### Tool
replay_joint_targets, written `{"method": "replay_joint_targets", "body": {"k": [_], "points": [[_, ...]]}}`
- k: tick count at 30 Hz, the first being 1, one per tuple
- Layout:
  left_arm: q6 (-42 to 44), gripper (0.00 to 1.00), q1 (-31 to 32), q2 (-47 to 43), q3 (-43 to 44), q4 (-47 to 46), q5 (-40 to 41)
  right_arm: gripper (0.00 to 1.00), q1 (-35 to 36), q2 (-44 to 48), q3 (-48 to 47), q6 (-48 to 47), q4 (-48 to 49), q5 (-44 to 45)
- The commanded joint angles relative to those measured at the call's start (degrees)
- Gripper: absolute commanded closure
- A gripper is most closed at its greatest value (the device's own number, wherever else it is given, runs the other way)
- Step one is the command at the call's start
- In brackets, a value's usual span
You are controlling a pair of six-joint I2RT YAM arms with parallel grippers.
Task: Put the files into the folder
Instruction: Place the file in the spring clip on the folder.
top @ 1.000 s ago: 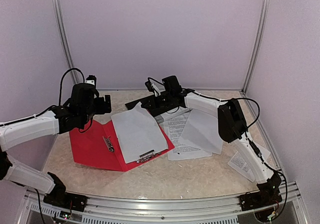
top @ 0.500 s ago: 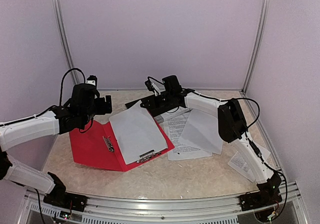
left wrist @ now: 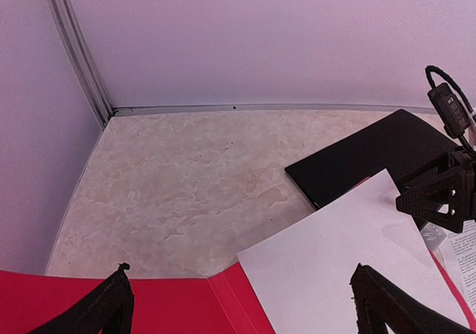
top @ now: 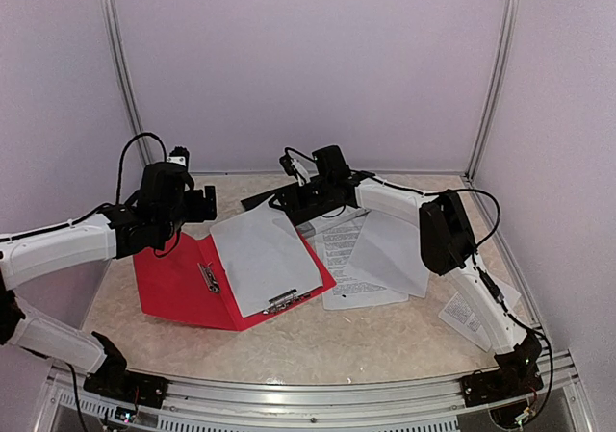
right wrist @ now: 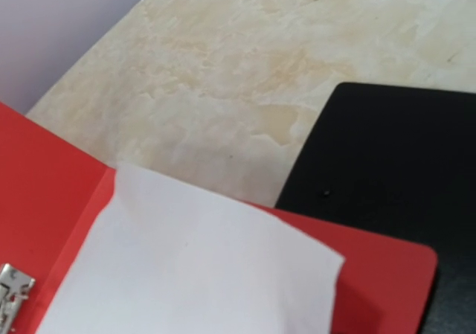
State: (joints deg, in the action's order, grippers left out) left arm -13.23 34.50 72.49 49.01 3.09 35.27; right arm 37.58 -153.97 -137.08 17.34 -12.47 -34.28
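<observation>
Left jaws wide, empty, over open red plastic folder [top: 173, 283]. Right jaws: spread cannot be told, near far corner of blank white paper sheet [top: 265, 259] lying in folder. Printed sheets [top: 342, 259] on bench [top: 337, 341] to the right of right jaws. Paper likely light, limp; pinch free edge.

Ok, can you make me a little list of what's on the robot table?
folder: red folder, lying open
on folder: one white sheet
waiting outside: printed page, blank page, small page
left gripper: open, near folder's far edge
right gripper: by the sheet's far corner, jaws unclear
</observation>
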Motion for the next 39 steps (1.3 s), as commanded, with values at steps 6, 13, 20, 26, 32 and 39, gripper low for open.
{"method": "replay_joint_targets", "body": {"k": [6,13,20,26,32,39], "points": [[0.8,0.01,0.39,0.48,1.53,1.04,1.29,0.48,-0.12,0.93,-0.05,-0.9,-0.53,1.3],[0.84,0.01,0.39,0.55,1.49,1.17,1.46,0.43,0.03,-0.04,-0.1,-0.77,-0.35,1.78],[0.7,0.01,0.39,0.29,1.34,1.48,1.82,0.43,0.44,-1.01,-0.91,-0.34,0.0,1.85],[0.61,0.01,0.48,0.02,1.18,1.65,1.98,0.43,0.97,-2.15,-1.53,0.22,-0.15,1.79],[0.66,0.01,0.48,0.05,1.18,1.66,2.0,0.45,2.23,-2.43,-1.57,-0.3,-0.58,1.63],[0.49,0.01,0.48,0.74,1.24,1.96,2.15,0.46,3.0,-1.85,-1.06,-1.86,-2.52,3.99]]}}
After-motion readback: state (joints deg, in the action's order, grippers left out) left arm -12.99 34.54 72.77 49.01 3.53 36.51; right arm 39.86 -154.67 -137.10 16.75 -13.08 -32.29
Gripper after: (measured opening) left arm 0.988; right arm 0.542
